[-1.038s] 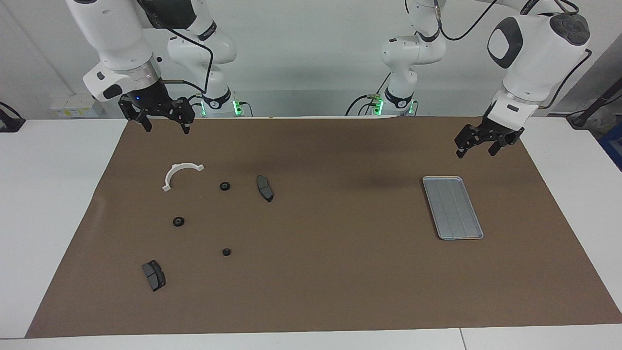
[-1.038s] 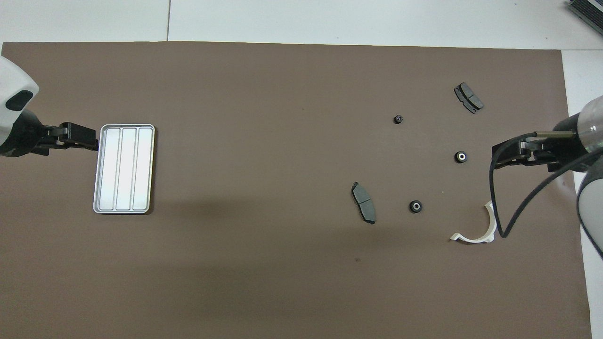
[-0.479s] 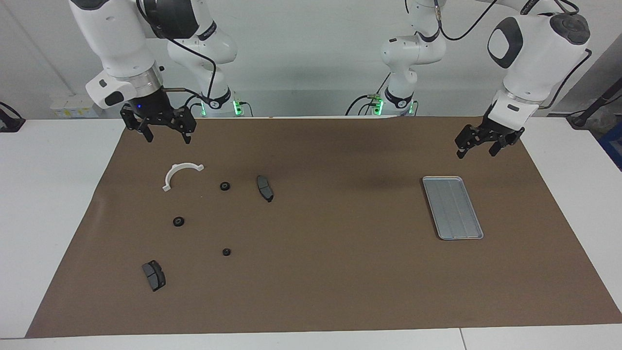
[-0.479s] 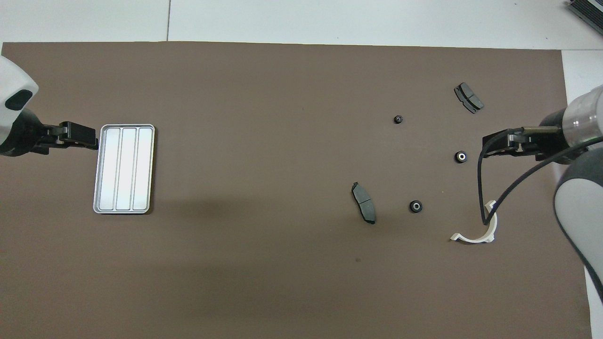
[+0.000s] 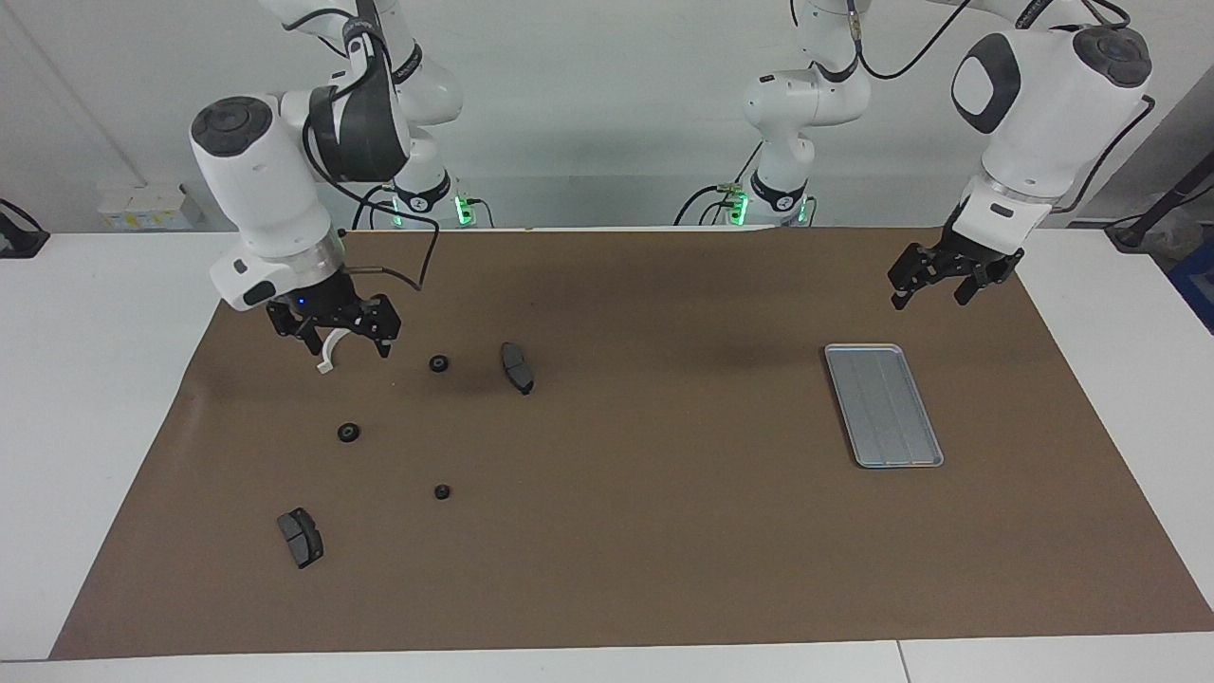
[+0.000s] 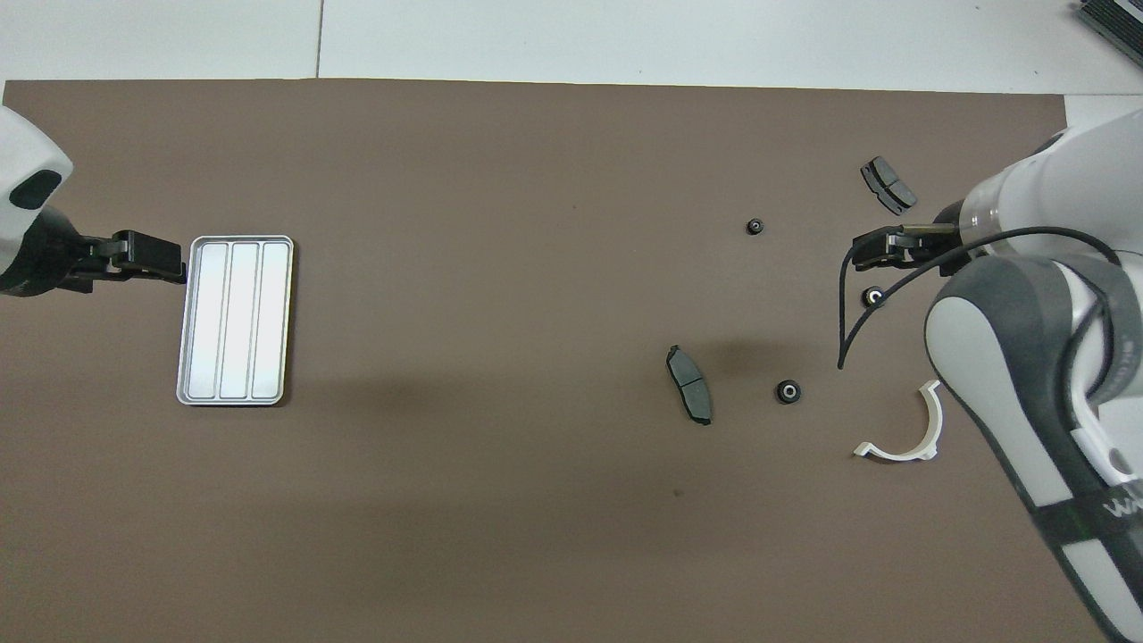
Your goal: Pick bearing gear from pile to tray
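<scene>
With its fingers spread and holding nothing, the right hand [image 5: 346, 343] hangs near a black gear among scattered parts, so it may grab that rather than the white bracket; the left hand [image 5: 928, 287] waits open near the tray [image 5: 883, 405].

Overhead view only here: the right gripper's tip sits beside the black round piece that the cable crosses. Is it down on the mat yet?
Observer: No. The facing view shows the right gripper raised above the brown mat, open and holding nothing.
Operator: Is that round piece free under the cable?
Observer: Yes. The black round piece lies by itself on the mat, with nothing touching it.
Operator: And the left gripper at the tray's edge?
Observer: The left gripper waits in the air, open and empty, not touching the silver-grey tray.
</scene>
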Robot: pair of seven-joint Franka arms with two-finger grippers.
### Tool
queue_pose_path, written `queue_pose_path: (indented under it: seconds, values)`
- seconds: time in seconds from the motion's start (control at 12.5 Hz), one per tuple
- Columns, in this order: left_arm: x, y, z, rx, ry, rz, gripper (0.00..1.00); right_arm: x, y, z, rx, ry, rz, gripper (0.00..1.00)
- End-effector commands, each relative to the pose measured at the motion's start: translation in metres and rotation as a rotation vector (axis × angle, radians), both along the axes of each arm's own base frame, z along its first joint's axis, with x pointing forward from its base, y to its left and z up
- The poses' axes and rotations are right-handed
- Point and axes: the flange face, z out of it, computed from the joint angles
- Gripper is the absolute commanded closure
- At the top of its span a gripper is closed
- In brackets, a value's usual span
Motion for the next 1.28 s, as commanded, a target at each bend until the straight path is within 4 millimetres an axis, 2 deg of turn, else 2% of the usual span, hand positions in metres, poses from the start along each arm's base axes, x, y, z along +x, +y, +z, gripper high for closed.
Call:
queue_pose_path:
  seconds: [0.0, 0.24, 0.64, 1.04, 1.12, 1.2]
  values:
    - [-0.003, 0.003, 0.004, -0.003, -0.016, 0.006, 0.00, 0.017, -0.025, -0.035, 0.021, -0.005, 0.029, 0.00]
    - [-0.003, 0.002, 0.005, -0.003, -0.017, 0.005, 0.00, 0.011, -0.053, -0.077, 0.015, -0.018, 0.059, 0.00]
    - [-0.003, 0.008, 0.004, -0.001, -0.015, 0.014, 0.00, -0.003, -0.068, -0.140, 0.014, -0.014, 0.067, 0.00]
    - [-0.004, 0.013, 0.009, -0.003, -0.023, 0.028, 0.00, -0.001, -0.087, -0.185, 0.012, -0.024, 0.075, 0.00]
    - [-0.005, 0.014, 0.009, -0.003, -0.020, 0.030, 0.00, 0.000, -0.086, -0.187, 0.012, -0.024, 0.078, 0.03]
    - [-0.005, 0.014, 0.010, -0.003, -0.022, 0.030, 0.00, -0.002, -0.086, -0.191, 0.013, -0.018, 0.078, 0.11]
